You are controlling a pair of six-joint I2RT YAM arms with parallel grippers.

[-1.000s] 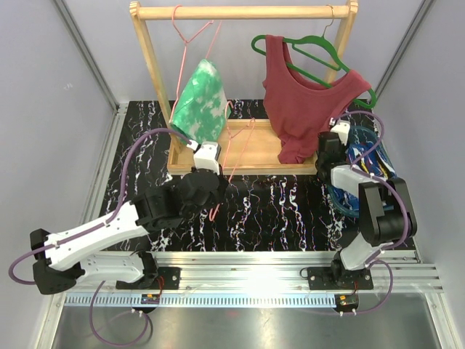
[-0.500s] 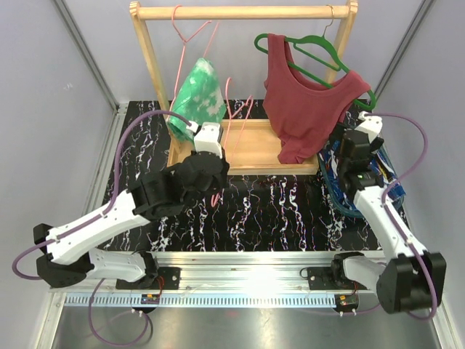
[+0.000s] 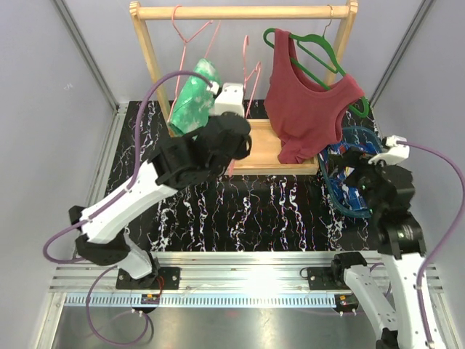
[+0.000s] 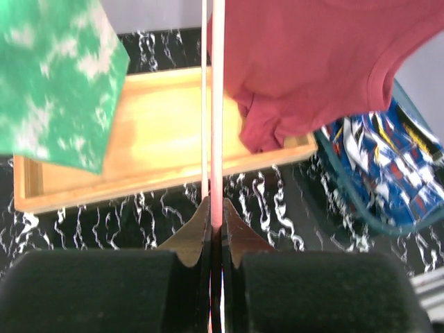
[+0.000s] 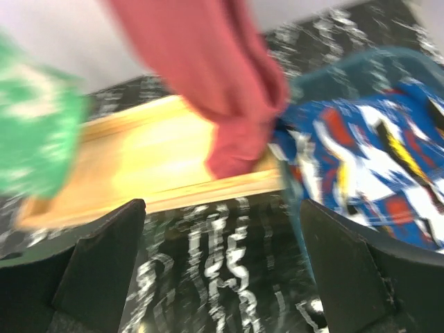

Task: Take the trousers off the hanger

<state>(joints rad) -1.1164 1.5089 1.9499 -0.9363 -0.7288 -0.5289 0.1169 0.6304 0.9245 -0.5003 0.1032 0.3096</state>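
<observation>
Green-and-white tie-dye folded trousers (image 3: 190, 103), top view: hanging at the left of the light wooden rack (image 3: 243, 12), below a first pink wire hanger (image 3: 190, 33) hooked on the rail.
Blue folded trousers with white and red print (image 3: 354, 195), top view: lying in the teal mesh basket (image 3: 328, 182) on the black marbled table (image 3: 276, 211), right of the rack.
Dark red tank top (image 3: 305, 109), top view: draped on the green plastic hanger (image 3: 320, 49) at the rail's right end.
Second pink wire hanger (image 3: 248, 69), top view: between the tie-dye pair and the tank top. It seems clear of the rail, though its thin hook is hard to read.
Left fingers (image 4: 189, 239), left wrist view: pressed together, pinching the second hanger's wire above the wooden base tray (image 4: 166, 139).
Tie-dye pair, left wrist view: upper left, over the tray's left end.
Right fingers (image 5: 104, 257), right wrist view: spread wide apart in a blurred picture. The blue pair sits in the basket at right, apart from them.
</observation>
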